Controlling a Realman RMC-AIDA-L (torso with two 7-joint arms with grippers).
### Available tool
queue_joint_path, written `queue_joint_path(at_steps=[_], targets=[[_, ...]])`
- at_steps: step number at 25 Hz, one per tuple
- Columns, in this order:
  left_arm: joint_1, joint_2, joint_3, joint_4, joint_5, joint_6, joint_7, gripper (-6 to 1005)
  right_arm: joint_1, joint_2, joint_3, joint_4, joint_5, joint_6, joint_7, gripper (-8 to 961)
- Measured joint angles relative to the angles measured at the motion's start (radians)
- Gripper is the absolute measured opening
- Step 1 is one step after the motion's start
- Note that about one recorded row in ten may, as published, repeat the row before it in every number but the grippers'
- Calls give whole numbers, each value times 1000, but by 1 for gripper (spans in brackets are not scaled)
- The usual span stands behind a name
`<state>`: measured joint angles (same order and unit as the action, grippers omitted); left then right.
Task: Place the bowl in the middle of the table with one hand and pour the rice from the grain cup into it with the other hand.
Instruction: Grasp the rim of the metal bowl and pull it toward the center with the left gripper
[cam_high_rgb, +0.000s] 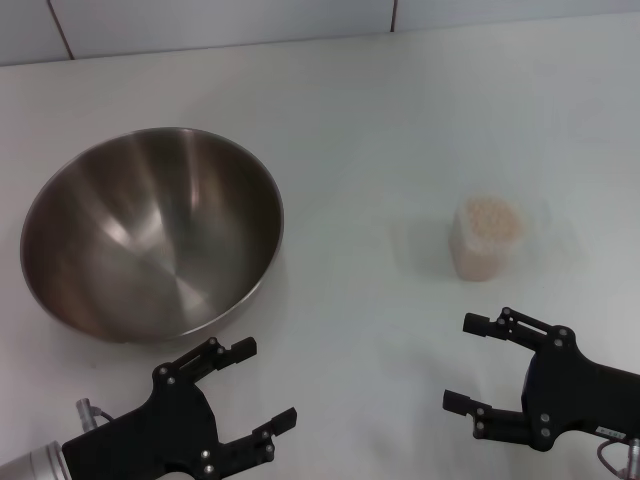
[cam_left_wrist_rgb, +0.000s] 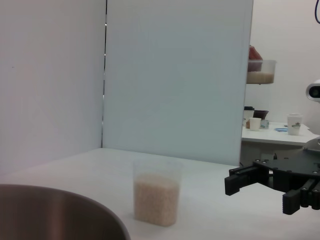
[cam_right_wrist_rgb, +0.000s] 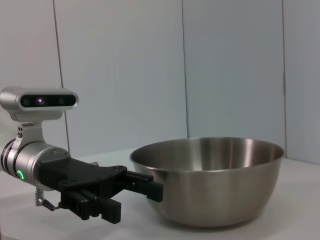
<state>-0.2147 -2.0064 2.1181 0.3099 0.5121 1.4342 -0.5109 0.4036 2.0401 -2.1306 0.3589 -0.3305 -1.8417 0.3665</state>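
Observation:
The steel bowl stands empty on the left of the white table; it also shows in the left wrist view and the right wrist view. The clear grain cup, filled with rice, stands upright on the right; the left wrist view shows it too. My left gripper is open near the front edge, just in front of the bowl, not touching it. My right gripper is open and empty, in front of the cup. Each wrist view shows the other arm's gripper.
A pale wall runs along the table's far edge. In the left wrist view a side bench with paper cups and a tub stands beyond the table.

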Motion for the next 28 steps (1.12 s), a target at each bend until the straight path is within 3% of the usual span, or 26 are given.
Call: queue_joint_path(at_steps=[9,12,16,18,21,23,24,25,27,28], targets=[[0,0,1,2,0,4,0,808,0,3,0,-1,2,9,-3,832],[2,0,-5,7,-1,64,4,808,0,6,0,-2,3,15,-6,832],[4,-6,-98,11,-6,297,4,806,-1,7,1,-2,4,15,-7,832],[4,-9,-217,39,-6,465,-67,806,-2,7,3,-1,4,15,-8,832],[7,0,-282,95,-1,498,-139,805,-2,8,4,-1,4,15,-8,832],[53,28,-380,277,23,421,-247,804,-3,8,6,-1,4,15,-8,832],[53,28,-380,277,23,421,-247,804,-3,8,7,-1,4,15,-8,832],[76,34,-412,350,43,359,-288,804,-3,8,7,-1,4,15,-8,832],[134,36,-491,522,105,183,-408,803,-4,8,7,-1,4,15,-9,832],[191,24,-592,723,223,-33,-605,803,-4,8,8,-1,4,15,-9,831]])
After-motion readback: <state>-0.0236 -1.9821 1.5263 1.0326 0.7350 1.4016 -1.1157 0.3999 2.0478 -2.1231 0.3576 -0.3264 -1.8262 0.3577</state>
